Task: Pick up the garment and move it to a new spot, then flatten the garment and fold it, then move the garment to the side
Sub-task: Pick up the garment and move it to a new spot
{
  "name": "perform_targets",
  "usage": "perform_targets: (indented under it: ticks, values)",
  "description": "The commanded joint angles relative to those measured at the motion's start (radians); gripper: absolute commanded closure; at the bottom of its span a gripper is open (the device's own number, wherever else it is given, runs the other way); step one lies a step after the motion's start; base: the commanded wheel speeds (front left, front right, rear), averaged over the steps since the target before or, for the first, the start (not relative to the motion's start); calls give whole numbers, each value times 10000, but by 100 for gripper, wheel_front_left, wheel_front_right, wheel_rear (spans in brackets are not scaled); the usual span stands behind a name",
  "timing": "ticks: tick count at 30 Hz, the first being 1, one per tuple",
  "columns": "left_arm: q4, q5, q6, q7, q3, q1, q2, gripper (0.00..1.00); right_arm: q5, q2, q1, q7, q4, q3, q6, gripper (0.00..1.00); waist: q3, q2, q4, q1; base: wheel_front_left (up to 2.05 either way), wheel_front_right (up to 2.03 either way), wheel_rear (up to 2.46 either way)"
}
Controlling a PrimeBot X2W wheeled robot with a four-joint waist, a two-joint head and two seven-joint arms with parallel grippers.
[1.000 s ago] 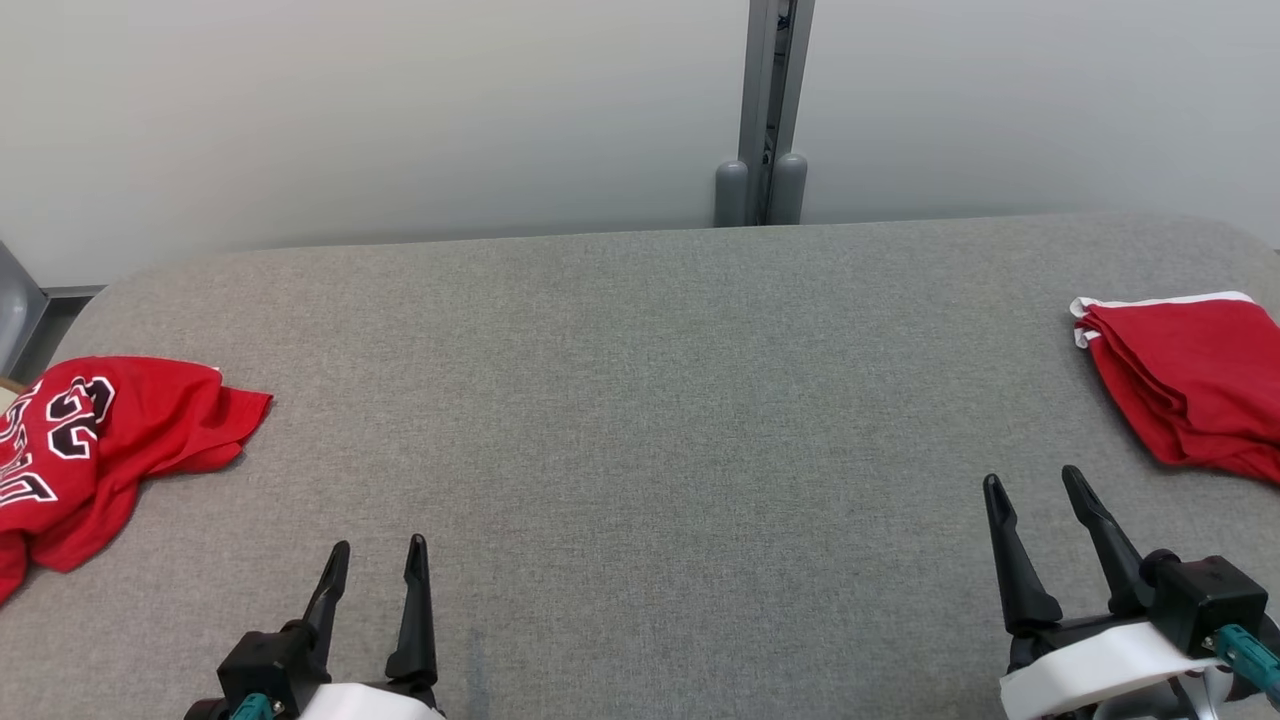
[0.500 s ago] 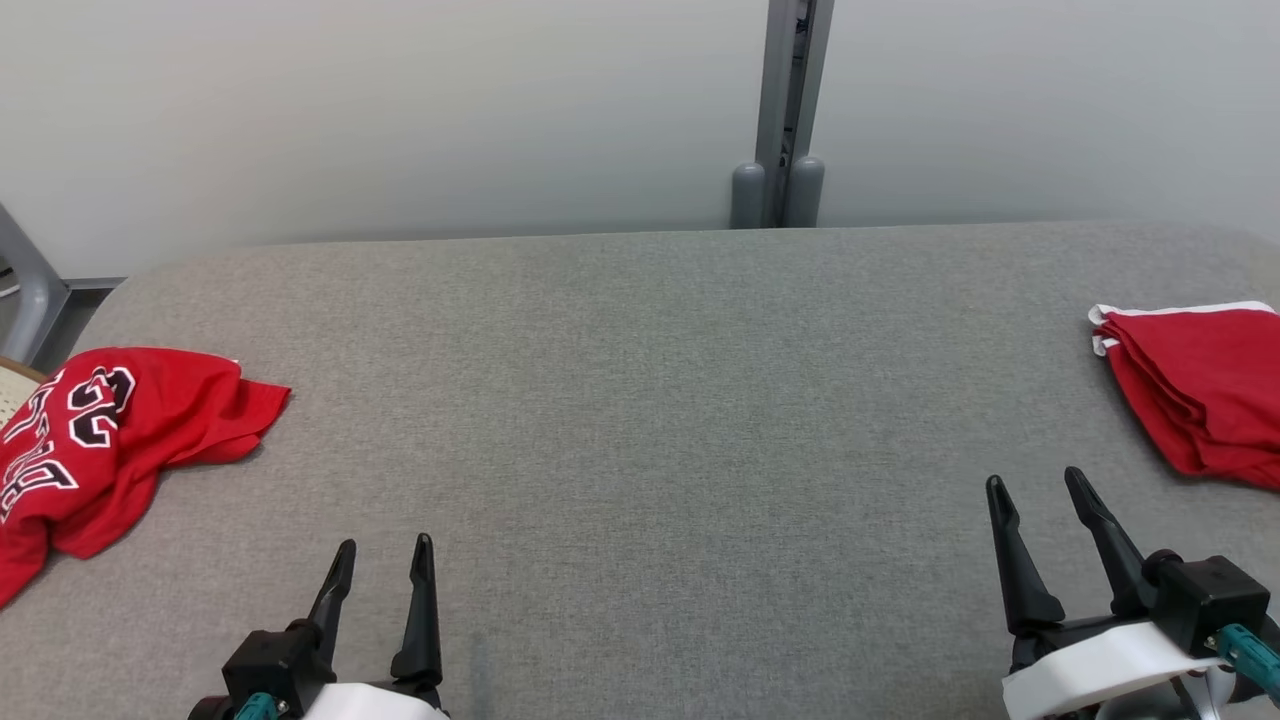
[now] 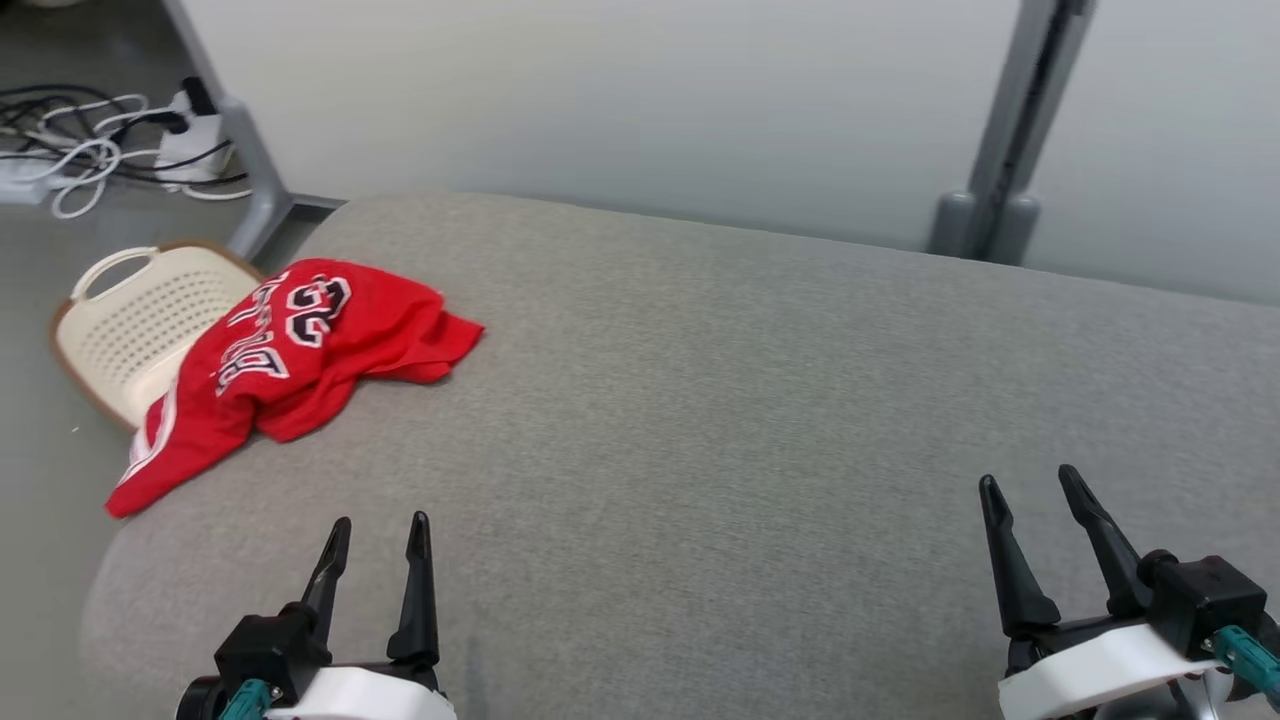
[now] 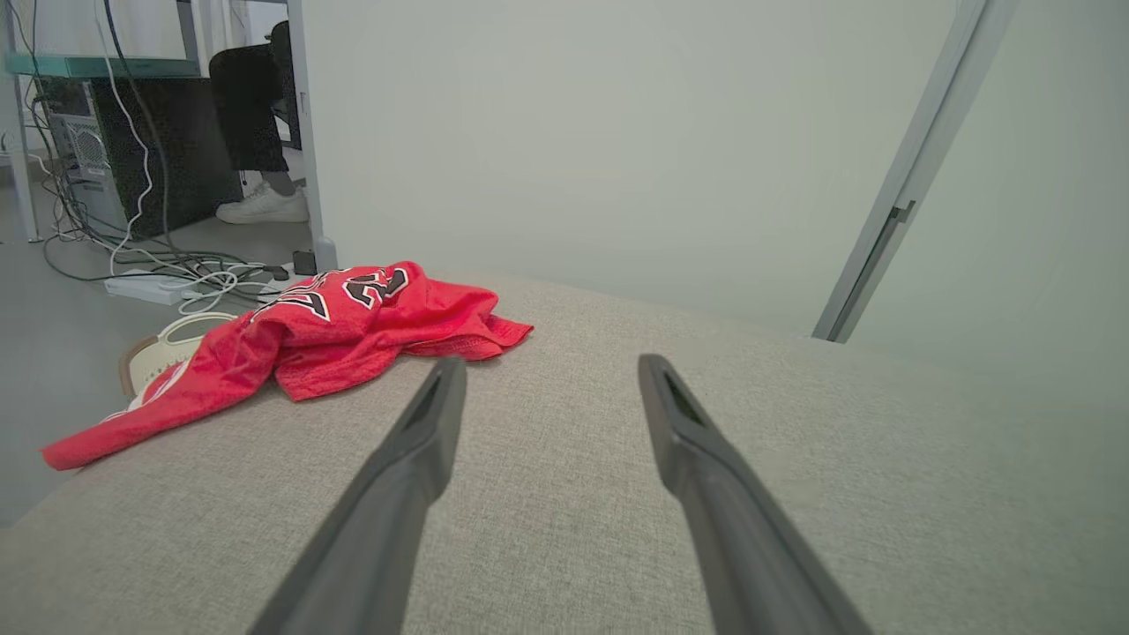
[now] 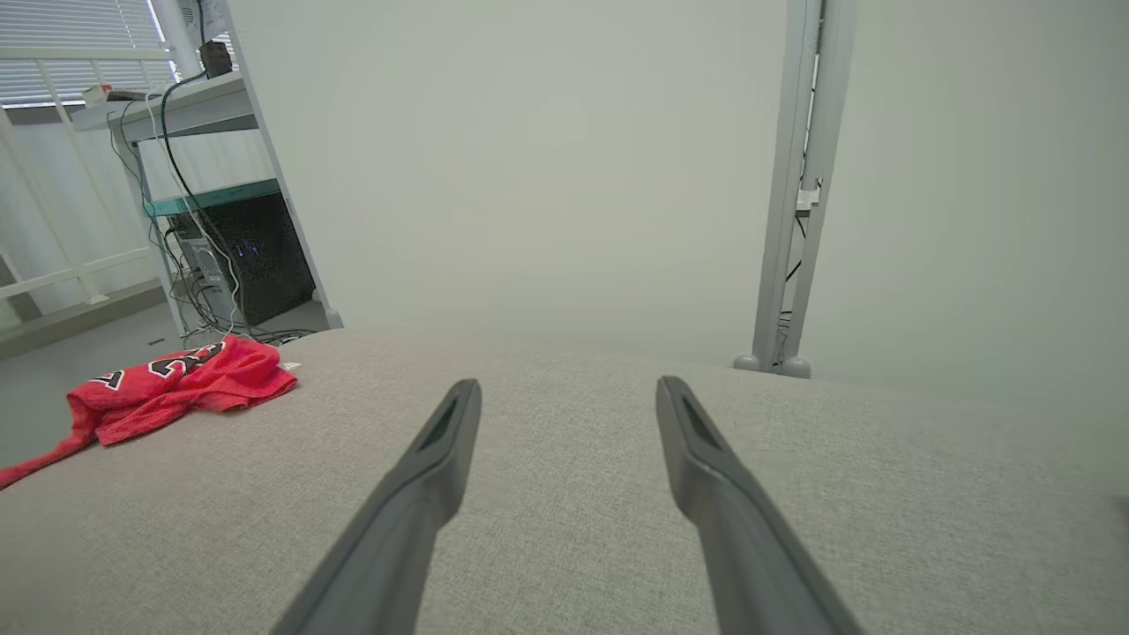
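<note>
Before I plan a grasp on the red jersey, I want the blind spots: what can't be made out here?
- Jersey, head view: crumpled, so its own folds hide part of the lettering and its outline.
- Basket, head view: the jersey covers its right side.
- Person's shoe, left wrist view: the upper body is cut off by the top edge.

The garment (image 3: 300, 360) lies on the far left corner of the table (image 3: 750, 400), part of it hanging over the left edge above the basket (image 3: 120, 320), which stands on the floor just beside the table. Cables (image 3: 90, 150) lie on the floor behind the basket, and a post (image 3: 1000, 160) stands behind the table's far edge, toward the right. The 2 grippers hover over the near edge, the left gripper (image 3: 380, 520) before the garment and well apart from it, the right gripper (image 3: 1028, 475) far to the right.
</note>
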State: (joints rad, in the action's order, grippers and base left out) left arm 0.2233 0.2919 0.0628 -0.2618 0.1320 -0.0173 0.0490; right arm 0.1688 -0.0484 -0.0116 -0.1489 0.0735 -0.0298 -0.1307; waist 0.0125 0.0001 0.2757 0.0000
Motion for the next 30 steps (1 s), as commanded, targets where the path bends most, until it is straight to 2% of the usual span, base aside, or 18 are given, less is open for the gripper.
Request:
perform_targets:
  ticks: [1, 6, 10, 16, 23, 30]
  values:
    - [-37, -1, 38, -45, -35, 68, 36, 0, -16, -44, -53, 21, -47, 27, -1, 0, 83, -1, 849, 0, 0, 0, 0]
    - [-98, 73, 43, -46, -30, -10, 35, 0, -8, -42, 2, 60, -121, -43, -1, 0, 187, -1, 2075, 0, 0, 0, 0]
    - [-161, 122, 78, -46, -99, -87, 31, 0, 14, -45, 72, 111, -127, -160, -1, 0, 253, -1, 2550, 0, 0, 0, 0]
    - [-453, 314, 182, -46, -157, -258, 29, 0, -136, -50, 367, 254, -148, -401, -1, 0, 567, -1, 2668, 0, 0, 0, 0]
    - [-352, 127, -109, -46, -147, 439, 77, 0, -399, -51, 661, 494, -239, -287, -1, 0, 1090, -1, 2729, 0, 0, 0, 0]
    - [15, -252, -523, -27, -532, 2526, 940, 0, -840, -51, 1083, 885, -747, -266, -1, 0, 1961, -1, 2013, 0, 0, 0, 0]
